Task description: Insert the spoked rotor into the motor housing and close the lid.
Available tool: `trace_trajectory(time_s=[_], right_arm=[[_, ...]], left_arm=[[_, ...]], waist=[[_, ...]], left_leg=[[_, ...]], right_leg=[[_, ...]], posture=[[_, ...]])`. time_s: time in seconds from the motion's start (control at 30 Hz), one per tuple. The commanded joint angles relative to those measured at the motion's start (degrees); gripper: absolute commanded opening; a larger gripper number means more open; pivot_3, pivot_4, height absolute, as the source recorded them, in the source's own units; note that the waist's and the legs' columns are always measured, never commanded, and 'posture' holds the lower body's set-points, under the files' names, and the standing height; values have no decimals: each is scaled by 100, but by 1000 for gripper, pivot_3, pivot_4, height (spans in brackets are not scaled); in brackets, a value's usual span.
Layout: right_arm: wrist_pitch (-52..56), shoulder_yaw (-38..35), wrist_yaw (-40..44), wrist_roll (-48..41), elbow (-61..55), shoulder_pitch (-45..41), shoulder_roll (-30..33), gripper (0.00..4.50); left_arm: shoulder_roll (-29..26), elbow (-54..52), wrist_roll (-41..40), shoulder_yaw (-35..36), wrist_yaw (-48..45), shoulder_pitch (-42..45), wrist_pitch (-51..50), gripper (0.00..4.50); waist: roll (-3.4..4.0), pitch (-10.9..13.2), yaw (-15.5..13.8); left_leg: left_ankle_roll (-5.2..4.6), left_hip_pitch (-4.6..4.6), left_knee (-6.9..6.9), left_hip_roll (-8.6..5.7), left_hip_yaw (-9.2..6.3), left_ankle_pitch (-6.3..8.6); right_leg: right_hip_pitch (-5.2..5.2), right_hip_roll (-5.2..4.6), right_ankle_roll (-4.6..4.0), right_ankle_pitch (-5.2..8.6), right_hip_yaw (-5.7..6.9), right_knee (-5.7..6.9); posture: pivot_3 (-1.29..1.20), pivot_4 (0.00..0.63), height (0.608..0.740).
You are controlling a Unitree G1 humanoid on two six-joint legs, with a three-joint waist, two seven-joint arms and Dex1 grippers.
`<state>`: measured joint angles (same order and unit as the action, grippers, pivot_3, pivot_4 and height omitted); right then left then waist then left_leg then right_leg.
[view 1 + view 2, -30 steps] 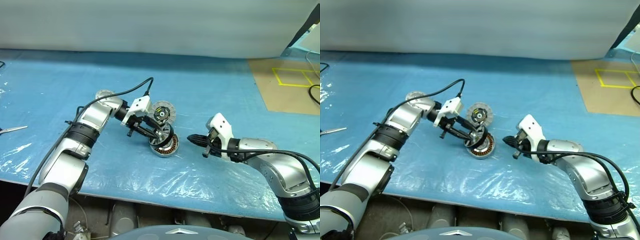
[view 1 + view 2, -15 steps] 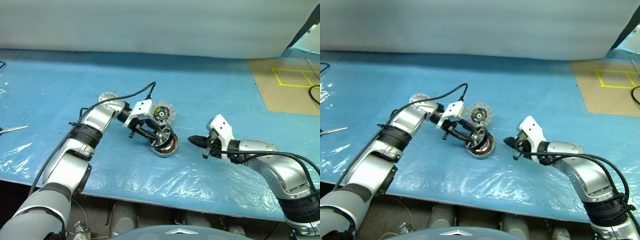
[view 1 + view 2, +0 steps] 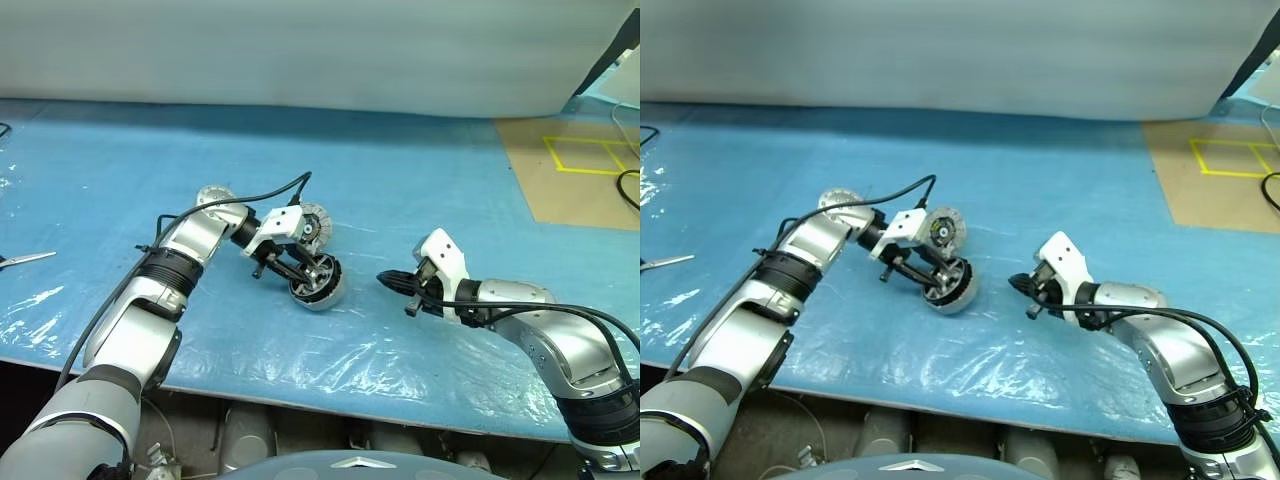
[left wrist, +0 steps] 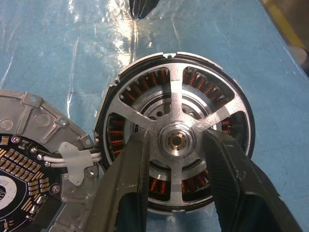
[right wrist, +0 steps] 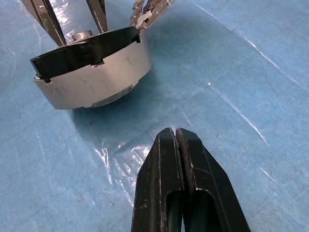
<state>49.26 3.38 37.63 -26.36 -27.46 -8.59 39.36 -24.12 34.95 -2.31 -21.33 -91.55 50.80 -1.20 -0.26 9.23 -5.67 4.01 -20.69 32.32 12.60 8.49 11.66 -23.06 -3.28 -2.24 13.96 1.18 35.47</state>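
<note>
While tilted, spoked rotor [image 4: 176, 140] seemingly sits between left gripper [image 4: 174, 166] fingers.

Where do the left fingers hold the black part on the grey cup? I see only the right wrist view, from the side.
Observer: The left gripper has one finger on each side of the hub of the spoked rotor, between its spokes.
Operator: Is the rotor inside the motor housing?
Observer: It appears to sit within the rim of the motor housing; the copper windings show through the spokes.
Operator: And where is the lid?
Observer: The lid is steeply tilted right beside the housing, segmented face toward the left gripper, joined to it by white wires.
</note>
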Motion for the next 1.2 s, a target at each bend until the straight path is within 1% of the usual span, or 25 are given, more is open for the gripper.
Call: trace_trajectory(time_s=[0.03,0.07,0.17,0.27,0.4,0.53,0.57,0.67,0.77,0.87,0.93,1.03,1.1,1.2], right_arm=[[-61,-35,-4,30,-134,-52,36,0],[-60,-28,-10,40,-134,-47,29,0],[-81,5,-11,82,-108,-36,22,0],[-95,25,-3,113,-84,-46,15,0],[-73,12,16,89,-95,-75,-15,0],[-5,-70,134,-133,-218,-179,-83,0],[24,-77,204,-219,-244,-239,-96,0],[4,81,446,-357,-155,-573,-158,0],[-123,433,639,-243,160,-1021,-289,0],[-287,745,813,-100,509,-1392,-422,0],[-456,991,940,30,823,-1620,-556,0],[-746,1281,1131,239,1281,-1856,-743,0],[-942,1447,1202,409,1665,-2007,-923,0],[-1127,1540,1321,560,2070,-2136,-1082,0]], left_arm=[[-8,-18,-16,9,-53,120,-10,1695],[23,-35,-49,50,-23,134,-64,2070],[173,-41,-162,217,167,160,-52,2914],[141,-86,-181,207,40,179,-36,2914],[148,-273,-323,336,92,145,37,2914],[124,-685,-716,608,109,-27,-113,2914],[98,-901,-847,710,183,-132,-315,2914],[50,-1929,-1475,1176,572,-743,-1047,2914],[-87,-3048,-1914,1527,1134,-1605,-1759,2914],[-97,-3983,-2219,1855,1900,-2495,-2259,2914],[-217,-4508,-2325,1976,2242,-3208,-2543,2914],[-190,-4967,-2453,2085,2755,-3981,-2761,2914],[-104,-5122,-2425,2129,3104,-4389,-2702,2914],[15,-5294,-2533,2246,3586,-4674,-2805,2914]], waist=[[0,0,0],[0,0,-1],[0,0,-6],[0,0,-13],[0,0,-11],[0,0,-2],[0,0,0],[3,-1,43],[5,0,58],[9,2,84],[9,2,82],[11,4,95],[10,4,106],[12,4,104]], left_leg=[[0,0,0,0,0,0],[0,0,1,0,0,0],[0,0,1,0,0,0],[0,-1,2,-1,-1,0],[0,-3,1,-1,-1,0],[0,-3,1,0,-1,0],[0,-4,1,-1,-1,0],[0,-1,-1,-1,1,0],[0,0,-3,5,2,0],[0,-1,0,8,4,0],[0,5,8,11,3,0],[-1,5,9,10,4,1],[-1,3,10,14,4,1],[-4,3,15,15,5,0]], right_leg=[[0,0,0,0,0,0],[0,0,0,0,0,1],[0,-1,0,0,0,0],[0,-1,0,0,0,0],[0,0,0,0,0,0],[0,0,0,0,0,0],[0,-1,0,0,0,0],[0,0,-1,0,-4,0],[-3,4,-3,1,-2,3],[-4,4,-5,3,-1,6],[-7,3,-6,3,3,5],[-7,2,-22,13,3,4],[-8,3,-27,16,6,4],[-9,3,-28,17,6,3]], posture=[[0,150,740],[0,150,740],[0,150,740],[0,150,740],[0,150,740],[0,150,740],[0,150,740],[0,150,740],[0,150,740],[0,150,740],[0,150,740],[0,150,740],[0,150,740],[0,150,740]])
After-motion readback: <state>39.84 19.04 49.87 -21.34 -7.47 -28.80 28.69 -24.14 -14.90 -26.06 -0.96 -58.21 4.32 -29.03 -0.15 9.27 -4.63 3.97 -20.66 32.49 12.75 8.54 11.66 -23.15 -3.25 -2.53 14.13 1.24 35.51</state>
